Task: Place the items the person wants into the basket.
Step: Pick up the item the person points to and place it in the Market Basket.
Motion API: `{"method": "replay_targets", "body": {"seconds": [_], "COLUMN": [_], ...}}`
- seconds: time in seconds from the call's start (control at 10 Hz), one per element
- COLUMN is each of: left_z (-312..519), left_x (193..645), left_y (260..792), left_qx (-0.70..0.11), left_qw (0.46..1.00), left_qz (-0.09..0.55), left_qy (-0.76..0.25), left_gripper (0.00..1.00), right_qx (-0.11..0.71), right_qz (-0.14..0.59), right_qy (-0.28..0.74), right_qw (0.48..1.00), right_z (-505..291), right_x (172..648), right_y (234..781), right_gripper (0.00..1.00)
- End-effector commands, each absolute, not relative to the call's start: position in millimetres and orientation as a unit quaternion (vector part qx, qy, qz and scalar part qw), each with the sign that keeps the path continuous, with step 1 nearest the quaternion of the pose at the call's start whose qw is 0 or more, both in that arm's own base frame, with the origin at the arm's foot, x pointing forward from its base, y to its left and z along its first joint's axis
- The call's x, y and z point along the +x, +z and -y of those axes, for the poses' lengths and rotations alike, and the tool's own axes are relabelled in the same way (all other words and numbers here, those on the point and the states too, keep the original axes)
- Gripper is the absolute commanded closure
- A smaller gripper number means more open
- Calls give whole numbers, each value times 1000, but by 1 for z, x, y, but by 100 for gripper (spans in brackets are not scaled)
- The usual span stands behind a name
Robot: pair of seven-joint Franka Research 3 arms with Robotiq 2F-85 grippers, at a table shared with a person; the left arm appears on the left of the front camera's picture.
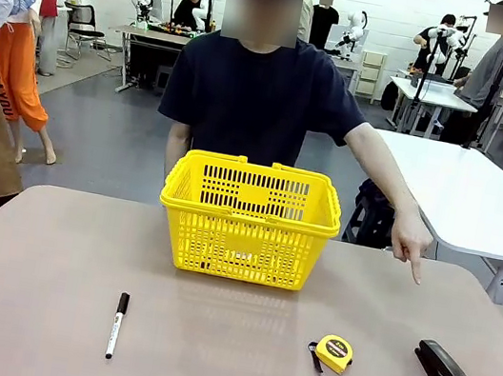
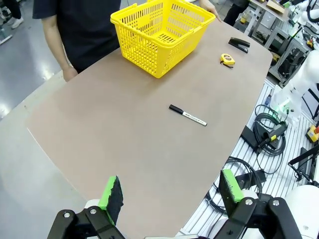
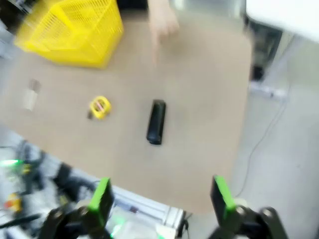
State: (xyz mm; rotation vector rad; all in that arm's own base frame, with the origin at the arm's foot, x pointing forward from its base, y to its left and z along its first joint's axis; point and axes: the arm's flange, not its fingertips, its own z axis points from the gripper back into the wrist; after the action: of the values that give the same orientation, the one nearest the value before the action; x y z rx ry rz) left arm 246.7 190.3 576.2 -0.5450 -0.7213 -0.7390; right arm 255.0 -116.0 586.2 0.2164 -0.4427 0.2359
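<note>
You are at the choosing step: the person's hand (image 1: pixel 411 246) points toward the stapler (image 1: pixel 442 373), which lies on the table (image 1: pixel 46 260) right of the basket (image 1: pixel 249 217). Your left claw (image 2: pixel 171 185) and right claw (image 3: pixel 160 191) hang released and empty. Next, lower the right claw over the stapler, jaws across its width.

Under the person's pointing hand (image 1: pixel 410 242) the table (image 1: pixel 41 288) lies bare — stapler (image 1: pixel 442 374) farther down, basket (image 1: pixel 248 218) well aside.

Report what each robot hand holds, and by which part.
Nothing is held. The left hand and right hand are both open and empty; the stapler, marker and tape measure lie untouched.
</note>
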Motion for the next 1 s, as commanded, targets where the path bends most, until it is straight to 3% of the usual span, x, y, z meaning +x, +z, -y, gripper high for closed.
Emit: {"method": "replay_targets", "body": {"seconds": [0.0, 0.5, 0.9], "left_z": [-193, -193, -193], "left_x": [246, 246, 246], "left_y": [576, 576, 576], "left_qx": [-260, -260, -260], "left_qw": [827, 827, 827], "left_qz": [347, 347, 347], "left_qy": [-358, -358, -358], "left_gripper": [0, 0, 0], "right_qx": [71, 49, 68], "right_qz": [129, 58, 60], "right_qy": [99, 75, 89], "right_qw": [984, 994, 992], "right_z": [93, 32, 17], "right_x": [291, 363, 370], "right_y": [560, 455, 447], "right_gripper": [0, 0, 0]}}
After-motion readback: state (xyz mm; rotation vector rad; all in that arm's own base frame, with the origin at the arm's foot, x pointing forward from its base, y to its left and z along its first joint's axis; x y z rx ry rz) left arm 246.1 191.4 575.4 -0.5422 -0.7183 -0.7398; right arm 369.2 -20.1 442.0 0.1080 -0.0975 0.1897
